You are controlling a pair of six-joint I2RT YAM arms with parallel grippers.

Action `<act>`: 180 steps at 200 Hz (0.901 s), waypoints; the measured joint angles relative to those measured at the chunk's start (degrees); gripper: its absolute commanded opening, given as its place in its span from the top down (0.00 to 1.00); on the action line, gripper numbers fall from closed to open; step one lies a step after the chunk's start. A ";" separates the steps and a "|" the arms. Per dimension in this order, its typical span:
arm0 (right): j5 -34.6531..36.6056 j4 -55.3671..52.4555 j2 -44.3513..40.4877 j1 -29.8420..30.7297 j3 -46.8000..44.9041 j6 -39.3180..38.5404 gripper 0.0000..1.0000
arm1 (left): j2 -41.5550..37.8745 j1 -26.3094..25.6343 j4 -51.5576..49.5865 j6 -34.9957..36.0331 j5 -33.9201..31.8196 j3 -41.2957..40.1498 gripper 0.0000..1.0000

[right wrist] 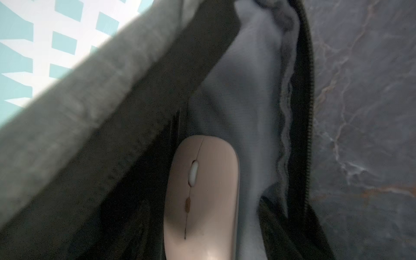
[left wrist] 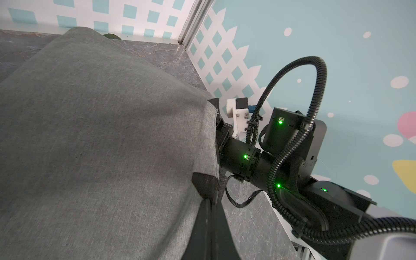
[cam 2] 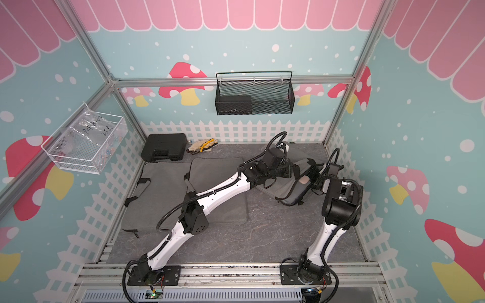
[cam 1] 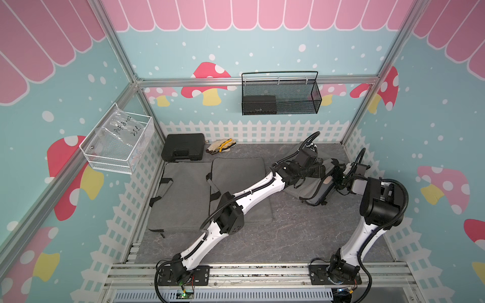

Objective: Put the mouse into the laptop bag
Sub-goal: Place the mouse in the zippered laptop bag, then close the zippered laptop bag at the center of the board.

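Observation:
The grey laptop bag (cam 1: 305,190) (cam 2: 286,189) lies at the back right of the table with its mouth open. My left gripper (cam 1: 319,169) (left wrist: 210,199) is shut on the black-trimmed corner of the bag's upper flap (left wrist: 206,183) and holds it lifted. The pink mouse (right wrist: 202,191) (cam 1: 327,180) lies inside the mouth on the pale lining (right wrist: 243,90). My right gripper (cam 1: 337,174) (right wrist: 203,200) reaches into the opening around the mouse. Its dark fingers (right wrist: 274,220) stand apart, with a strip of lining showing between one finger and the mouse.
Two more grey bags (cam 1: 183,194) (cam 1: 237,178) lie flat at the centre left, under the left arm. A black case (cam 1: 183,149) and work gloves (cam 1: 220,147) sit at the back. A black mesh basket (cam 1: 280,94) hangs on the back wall and a white one (cam 1: 118,141) on the left wall.

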 measured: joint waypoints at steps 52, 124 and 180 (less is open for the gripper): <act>3.58 -2.67 -3.39 0.11 -0.63 -1.31 0.12 | -2.25 1.18 1.22 -1.46 1.60 -4.15 1.00; 8.74 -7.15 -25.05 -0.57 -12.55 -1.60 0.12 | -7.76 1.40 6.58 -4.68 1.64 -18.29 0.37; 12.57 -12.46 -40.15 9.97 -16.68 -3.41 0.13 | -24.65 1.27 17.38 -7.04 -2.23 -48.37 0.13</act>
